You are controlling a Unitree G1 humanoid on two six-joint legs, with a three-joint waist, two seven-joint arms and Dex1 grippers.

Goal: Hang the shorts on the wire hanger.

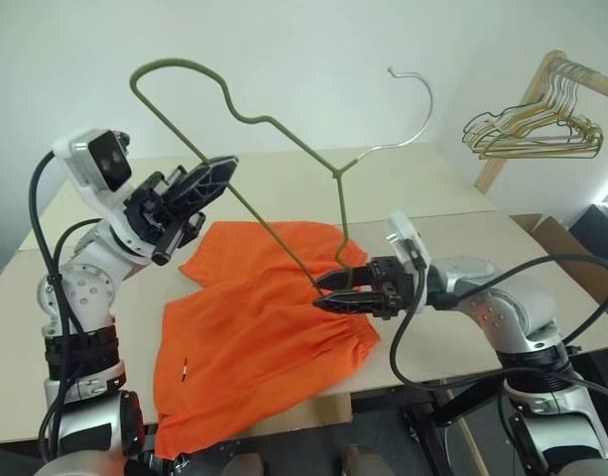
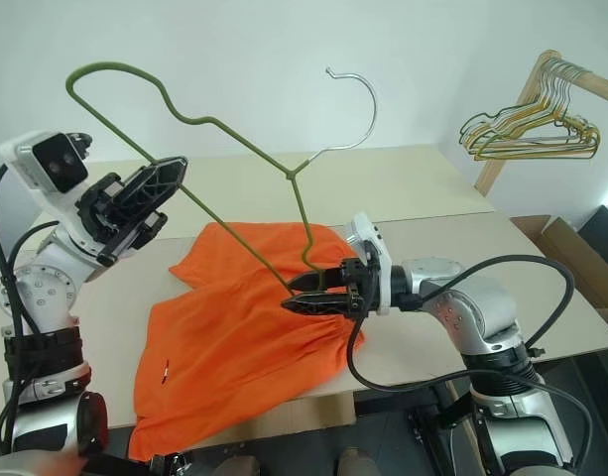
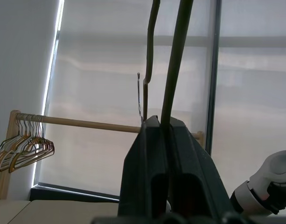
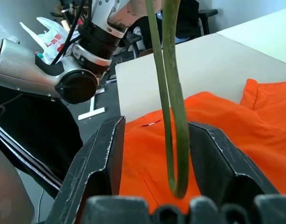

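The wire hanger (image 1: 335, 177) is olive green with a silvery hook (image 1: 424, 119) and is held tilted in the air over the table. My left gripper (image 1: 222, 171) is shut on one of its straight wires, as the left wrist view shows (image 3: 163, 123). The orange shorts (image 1: 264, 337) lie spread flat on the table, one leg drooping over the front edge. My right gripper (image 1: 323, 291) hovers open just above the shorts' gathered waistband. The hanger's lower bend (image 4: 177, 186) hangs between its two fingers without being pinched.
A wooden rack at the back right carries bunched gold and dark hangers (image 1: 532, 129). A cardboard box (image 1: 559, 238) sits beyond the table's right end. The pale table (image 1: 284, 178) stretches behind the shorts.
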